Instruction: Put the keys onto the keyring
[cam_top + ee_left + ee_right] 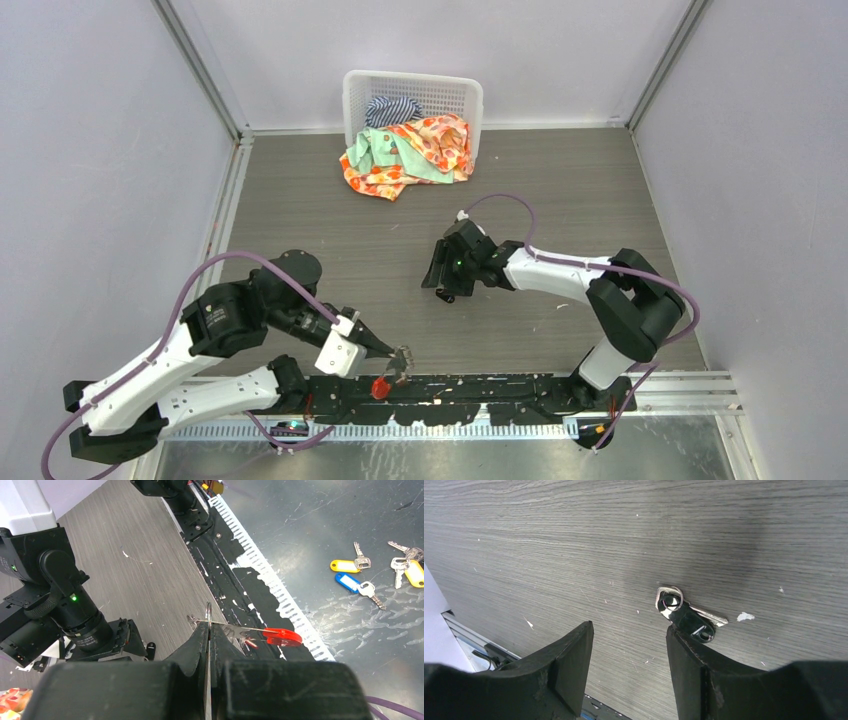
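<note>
My left gripper (403, 352) (209, 625) is shut on the thin metal ring of the keyring (208, 612) and holds it above the table's near edge. Silvery pieces and a red tag (282, 636) (380, 387) stick out to the right of its fingers. A silver key with a black tag lies flat on the grey table, a small ring at its end. My right gripper (629, 627) (440, 288) hovers low over the table with its jaws open and empty. The key lies just beyond its right fingertip (676, 640), outside the gap.
A white basket (412, 100) with coloured cloths spilling out stands at the back wall. A black rail (450, 395) runs along the near edge. Beyond that edge, several keys with yellow and blue tags (350, 575) lie on a lower metal surface.
</note>
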Robot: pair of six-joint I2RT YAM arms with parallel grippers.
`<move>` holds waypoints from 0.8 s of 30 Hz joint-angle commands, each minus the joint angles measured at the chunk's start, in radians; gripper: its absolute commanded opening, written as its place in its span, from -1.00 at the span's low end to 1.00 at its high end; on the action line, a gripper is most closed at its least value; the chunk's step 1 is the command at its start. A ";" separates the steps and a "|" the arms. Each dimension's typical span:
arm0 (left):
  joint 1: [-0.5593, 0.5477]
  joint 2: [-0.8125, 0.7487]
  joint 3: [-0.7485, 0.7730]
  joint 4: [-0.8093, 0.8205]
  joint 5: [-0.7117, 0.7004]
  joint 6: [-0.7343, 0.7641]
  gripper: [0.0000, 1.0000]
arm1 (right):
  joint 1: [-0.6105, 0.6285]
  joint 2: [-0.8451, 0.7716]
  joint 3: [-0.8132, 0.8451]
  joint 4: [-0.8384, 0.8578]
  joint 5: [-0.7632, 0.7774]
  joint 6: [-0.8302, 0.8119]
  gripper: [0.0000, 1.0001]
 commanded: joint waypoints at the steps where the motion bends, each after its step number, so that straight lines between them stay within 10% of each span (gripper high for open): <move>1: 0.006 -0.011 0.029 0.061 0.017 -0.013 -0.99 | 0.000 0.019 0.033 0.031 -0.004 0.018 0.20; 24: 0.031 -0.028 0.013 0.085 0.034 -0.027 -0.99 | -0.023 0.051 -0.010 0.076 -0.016 0.037 0.12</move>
